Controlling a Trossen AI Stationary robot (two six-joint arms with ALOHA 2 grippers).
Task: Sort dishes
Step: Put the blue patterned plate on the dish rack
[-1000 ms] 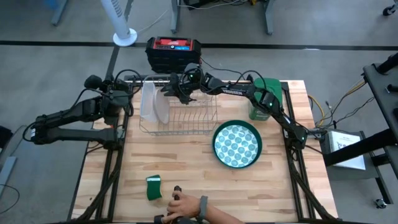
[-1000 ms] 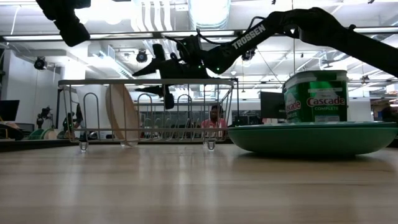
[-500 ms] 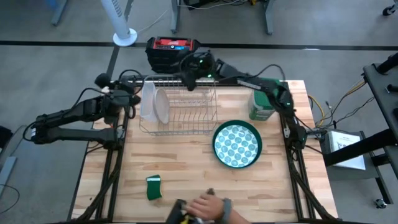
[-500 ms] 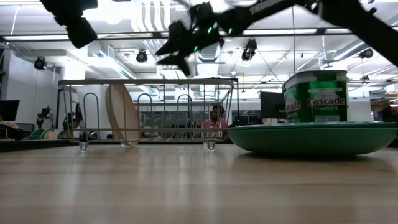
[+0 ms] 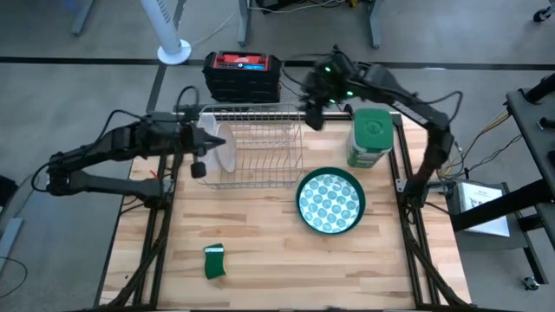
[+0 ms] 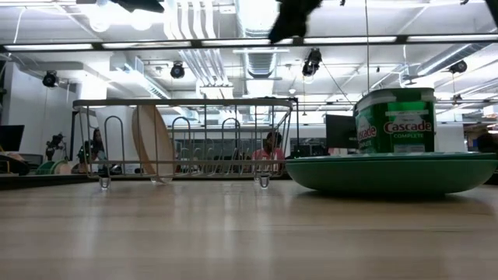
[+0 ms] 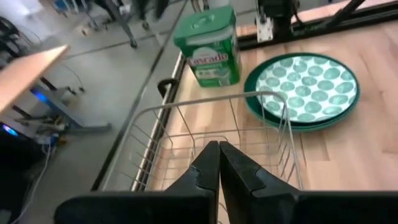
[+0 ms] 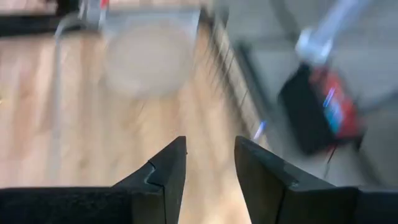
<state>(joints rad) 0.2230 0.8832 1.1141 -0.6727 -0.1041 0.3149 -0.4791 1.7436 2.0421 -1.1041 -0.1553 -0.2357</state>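
- Wire dish rack of thin bare metal stands at the far left-centre of the pale wooden plank bench.
- One whitish-clear round plate stands on edge in the rack's left end, rim up, its faces turned along the rack's length; it looks smooth and slightly translucent.
- Teal round plate with a pale dotted pattern lies flat on the bench, just right of the rack's near corner; it looks glossy with a raised rim.
- Right claw hangs in the air above the far edge, between rack and green lidded plastic detergent canister; fingers apart with a narrow gap, nothing between them.
- Teal plate lies toward the near side from the right claw, well apart and lower; the right arm looks the nearer one for it.
- A round plate gives no long axis, so any rim approach should work.
- Left claw sits at the rack's left end, just beside the whitish plate; fingers together, gripping nothing.
- Small green sponge lies alone near the front-left edge.
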